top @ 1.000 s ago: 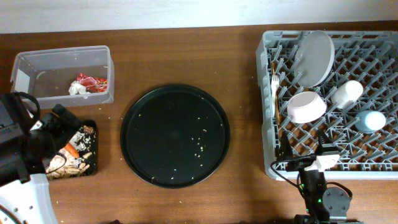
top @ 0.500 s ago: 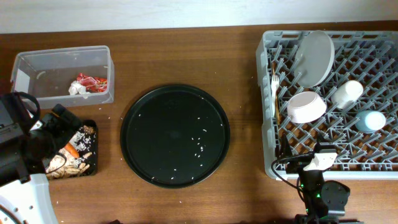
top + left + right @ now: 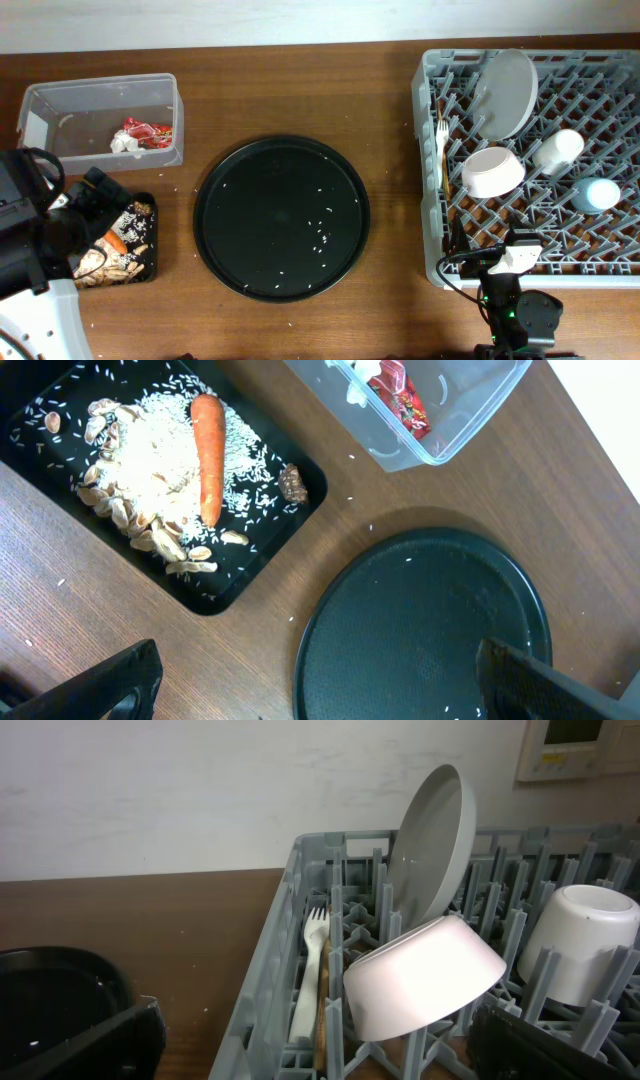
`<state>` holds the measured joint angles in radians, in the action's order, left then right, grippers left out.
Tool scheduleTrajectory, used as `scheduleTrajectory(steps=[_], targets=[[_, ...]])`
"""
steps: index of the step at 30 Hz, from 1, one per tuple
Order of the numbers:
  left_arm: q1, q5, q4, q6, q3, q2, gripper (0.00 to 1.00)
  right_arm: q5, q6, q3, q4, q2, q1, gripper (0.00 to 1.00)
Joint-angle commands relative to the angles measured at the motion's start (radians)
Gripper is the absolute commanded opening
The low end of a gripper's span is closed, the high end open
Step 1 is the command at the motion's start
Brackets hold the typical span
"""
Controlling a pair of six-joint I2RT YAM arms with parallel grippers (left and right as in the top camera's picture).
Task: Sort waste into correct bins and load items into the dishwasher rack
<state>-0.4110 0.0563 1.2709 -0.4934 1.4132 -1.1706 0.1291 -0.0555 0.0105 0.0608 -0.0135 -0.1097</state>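
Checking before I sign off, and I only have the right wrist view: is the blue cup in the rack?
Observer: Yes, the blue cup lies in the rack, near the cream cup.
Operator: Where's the wrapper?
Observer: The wrapper is inside the clear tub.
Operator: And the carrot?
Observer: The carrot lies on the rice in the black tray.

The round tray (image 3: 282,217) is shared: seen from straight overhead, closer by left wrist, sideways by right wrist.
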Motion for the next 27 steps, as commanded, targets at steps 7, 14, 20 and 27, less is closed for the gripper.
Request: scheduleTrajectory(steps=[7, 14, 20, 27], targets=[[0.066, -0.037, -0.032, 0.273, -0.097, 0.070, 0.99, -0.005, -0.001, -0.005, 0.007, 0.010, 0.006, 0.99], [0.299, 0.065, -0.700, 0.576, -0.739, 0.532, 0.99, -0.005, -0.001, -0.005, 0.007, 0.010, 0.006, 0.99], [0.331, 0.085, -1.033, 0.578, -1.135, 0.843, 0.99, -0.005, -0.001, -0.005, 0.007, 0.010, 0.006, 0.99], [0.333, 0.184, -1.308, 0.578, -1.396, 1.051, 1.00, -0.005, -0.001, -0.005, 0.007, 0.010, 0.006, 0.99]])
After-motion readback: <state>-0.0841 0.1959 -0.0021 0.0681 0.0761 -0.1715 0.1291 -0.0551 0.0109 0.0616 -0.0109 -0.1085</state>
